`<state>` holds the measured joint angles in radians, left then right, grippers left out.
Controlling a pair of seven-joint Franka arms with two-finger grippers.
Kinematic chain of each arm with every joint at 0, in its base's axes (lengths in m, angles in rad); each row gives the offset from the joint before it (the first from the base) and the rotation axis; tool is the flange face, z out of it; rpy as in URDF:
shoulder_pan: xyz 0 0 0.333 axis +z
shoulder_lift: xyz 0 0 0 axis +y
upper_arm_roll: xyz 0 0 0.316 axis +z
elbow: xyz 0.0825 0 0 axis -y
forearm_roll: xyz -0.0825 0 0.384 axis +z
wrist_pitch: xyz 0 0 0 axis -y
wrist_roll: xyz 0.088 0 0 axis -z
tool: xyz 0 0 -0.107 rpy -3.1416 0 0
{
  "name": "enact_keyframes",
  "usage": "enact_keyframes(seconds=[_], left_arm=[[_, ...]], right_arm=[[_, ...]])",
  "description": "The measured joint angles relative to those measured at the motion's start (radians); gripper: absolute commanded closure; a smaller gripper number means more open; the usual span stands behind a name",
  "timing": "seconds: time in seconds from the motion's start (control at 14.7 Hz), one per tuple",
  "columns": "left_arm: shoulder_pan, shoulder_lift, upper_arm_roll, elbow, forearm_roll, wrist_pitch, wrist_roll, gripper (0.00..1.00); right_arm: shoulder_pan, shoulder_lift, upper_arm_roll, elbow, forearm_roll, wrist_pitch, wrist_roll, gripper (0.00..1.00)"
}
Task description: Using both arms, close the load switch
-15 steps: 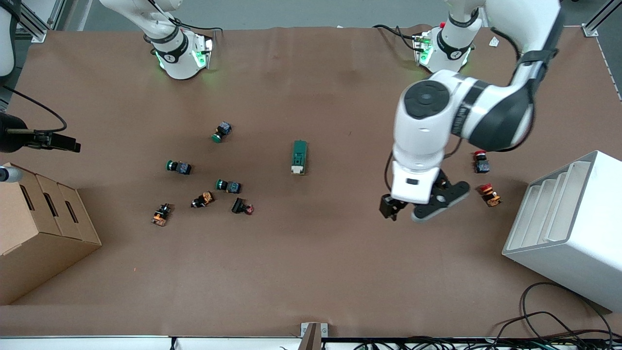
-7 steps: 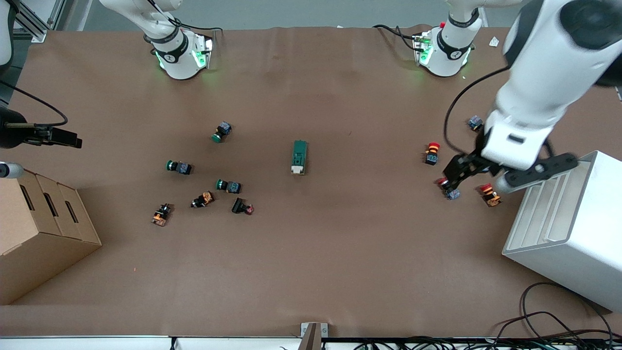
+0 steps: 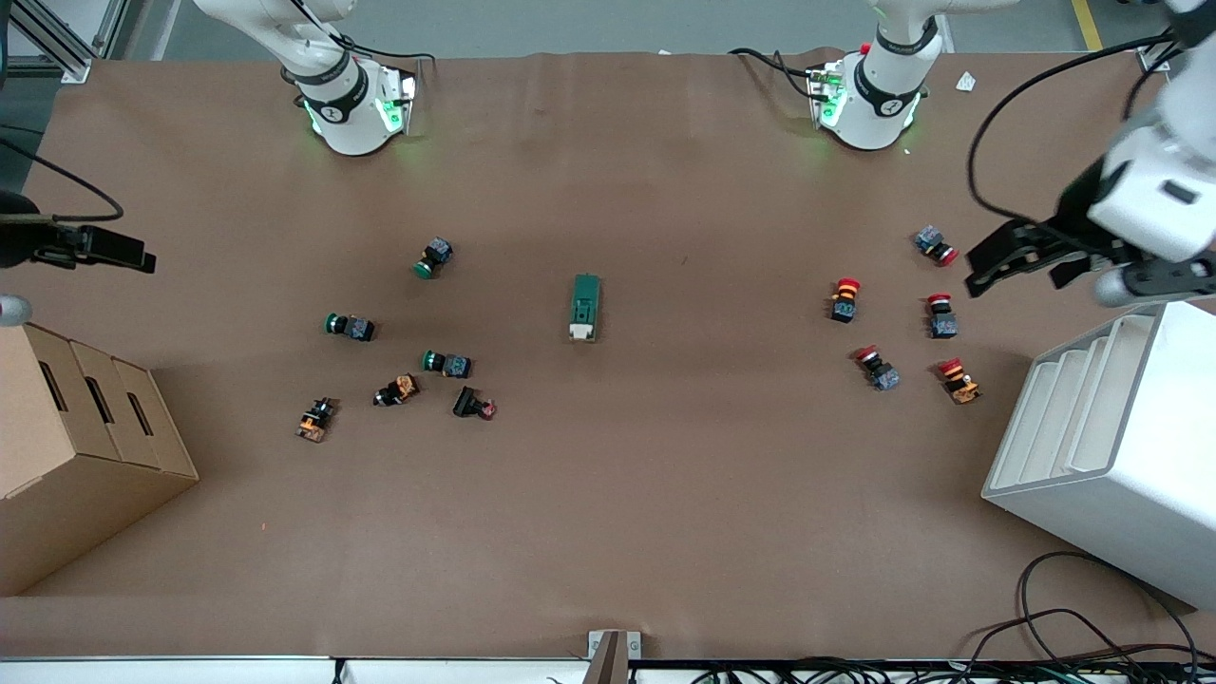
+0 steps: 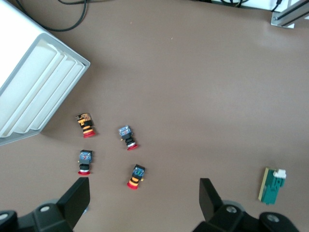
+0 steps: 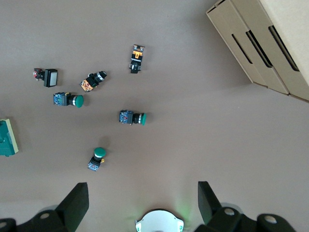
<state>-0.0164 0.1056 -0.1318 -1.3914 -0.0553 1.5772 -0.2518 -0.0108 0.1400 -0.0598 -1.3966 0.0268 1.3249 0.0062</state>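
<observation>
The load switch (image 3: pixel 586 307), a dark green block with a white lever piece at the end nearer the front camera, lies in the middle of the table. It also shows in the left wrist view (image 4: pixel 273 184) and at the edge of the right wrist view (image 5: pixel 7 137). My left gripper (image 3: pixel 1016 275) is open and empty, up in the air over the left arm's end of the table, well away from the switch (image 4: pixel 143 200). My right gripper (image 3: pixel 114 252) is open and empty, high at the right arm's end of the table (image 5: pixel 140 203).
Several red-capped push buttons (image 3: pixel 844 297) lie toward the left arm's end, beside a white slotted rack (image 3: pixel 1111 446). Green-capped (image 3: pixel 446 362) and other buttons (image 3: pixel 316 418) lie toward the right arm's end. A cardboard box (image 3: pixel 85 427) stands there too.
My left arm has swung from over the table's middle toward its own end, away from the switch, uncovering the red buttons. My right gripper has risen slightly. The switch has not moved.
</observation>
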Motion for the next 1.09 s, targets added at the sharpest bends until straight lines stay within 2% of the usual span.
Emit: enact_keyframes(seconds=[0.2, 0.41, 0.61, 0.75, 1.09], left_arm=[[0.006, -0.019, 0.048, -0.01, -0.01, -0.016, 0.106, 0.0], [0.004, -0.071, 0.067, -0.079, -0.011, -0.024, 0.168, 0.0], [-0.011, -0.142, 0.073, -0.169, -0.002, -0.026, 0.183, 0.0], [-0.038, -0.18, 0.074, -0.213, 0.048, -0.025, 0.184, 0.0], [-0.062, -0.207, 0.079, -0.237, 0.073, -0.024, 0.184, 0.0]], right_arm=[[0.007, -0.05, -0.012, -0.045, 0.0, 0.001, 0.0, 0.0], [0.007, -0.097, -0.015, -0.098, 0.0, 0.023, 0.0, 0.0], [0.008, -0.156, -0.015, -0.152, 0.0, 0.054, 0.0, 0.0], [0.008, -0.189, -0.015, -0.168, 0.0, 0.056, 0.0, 0.0], [0.009, -0.231, -0.015, -0.173, 0.0, 0.058, 0.0, 0.0]])
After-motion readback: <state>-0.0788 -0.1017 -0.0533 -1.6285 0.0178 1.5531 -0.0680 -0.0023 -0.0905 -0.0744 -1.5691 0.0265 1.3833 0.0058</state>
